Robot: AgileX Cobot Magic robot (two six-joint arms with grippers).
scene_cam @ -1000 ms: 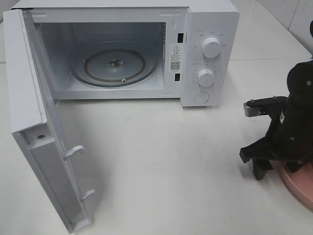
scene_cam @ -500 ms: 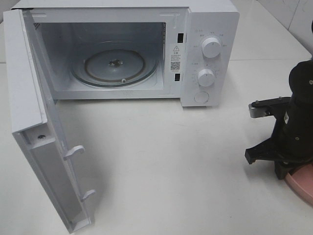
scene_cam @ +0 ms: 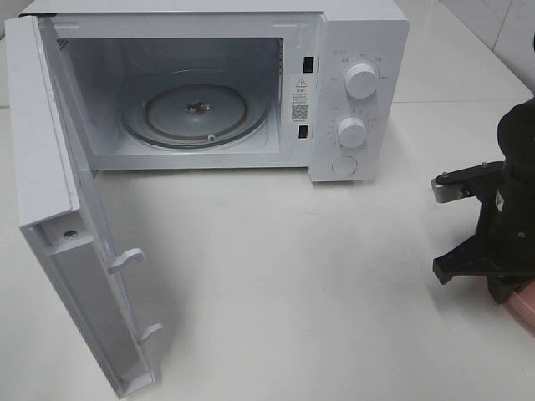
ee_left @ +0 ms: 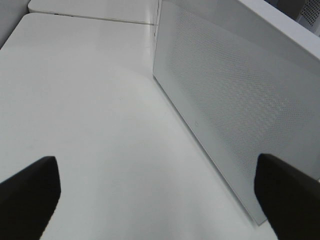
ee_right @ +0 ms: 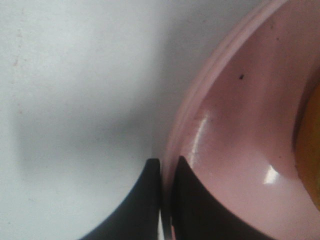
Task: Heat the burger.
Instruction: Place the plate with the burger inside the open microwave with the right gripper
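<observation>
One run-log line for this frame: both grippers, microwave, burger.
right gripper: shut on pink plate rim | left gripper: open, beside microwave door | microwave: door open | burger: on plate, not yet inside

Only golden-brown sliver of burger (ee_right: 311,150) visible, prob. bun, sitting on pink plate (ee_right: 235,125); rest cut off.

White microwave (scene_cam: 351,50) at twelve o'clock, door (scene_cam: 50,167) swung open toward nine, glass turntable (scene_cam: 196,113) inside, right gripper (scene_cam: 504,291) at four o'clock, touching pink plate (scene_cam: 527,311).
</observation>
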